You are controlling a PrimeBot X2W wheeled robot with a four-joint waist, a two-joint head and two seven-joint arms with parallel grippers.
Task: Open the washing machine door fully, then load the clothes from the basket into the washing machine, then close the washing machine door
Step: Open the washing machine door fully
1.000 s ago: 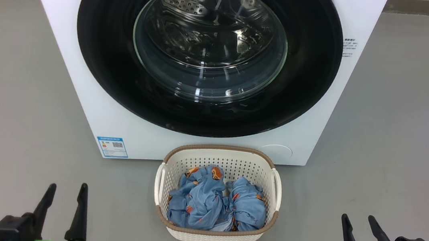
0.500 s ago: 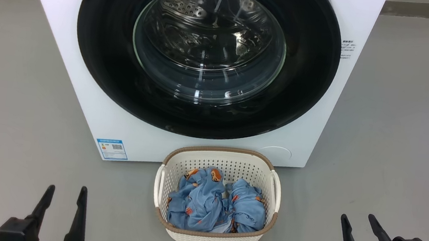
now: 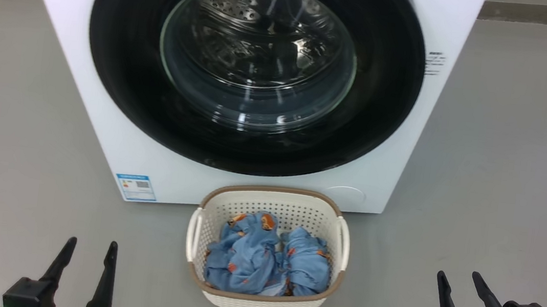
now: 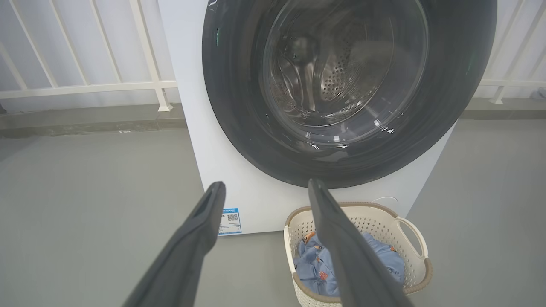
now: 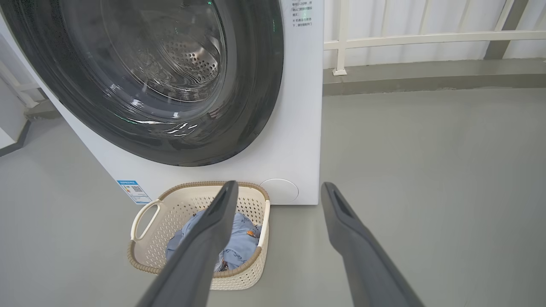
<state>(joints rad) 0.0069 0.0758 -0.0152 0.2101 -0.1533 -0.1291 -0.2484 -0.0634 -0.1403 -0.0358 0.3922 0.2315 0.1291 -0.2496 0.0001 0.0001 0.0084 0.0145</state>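
The washing machine (image 3: pixel 97 118) is a big white box straight ahead, and its washing machine door (image 3: pixel 122 79), black-rimmed with a glass centre, lies flat against the front, shut. On the floor just before it stands the basket (image 3: pixel 195 227), cream with a brown rim, holding the light blue bear-print clothes (image 3: pixel 266 263). My left gripper (image 3: pixel 92 243) is open at the lower left, well short of the basket. At the lower right, my right gripper (image 3: pixel 458 274) is open too. Both are empty. The left wrist view shows the left gripper (image 4: pixel 265 184) pointing at the machine, with the basket (image 4: pixel 375 206) to its right.
Grey floor (image 3: pixel 508 175) lies open on both sides of the machine. A white railing (image 4: pixel 85 87) on a low kerb runs behind it. A blue label (image 3: pixel 136 187) marks the machine's lower left corner and a round white cap (image 3: pixel 346 195) its lower right.
The head view has shifted, so machine and basket sit slightly further left. My left gripper shows a little lower and further right. Both grippers stay open.
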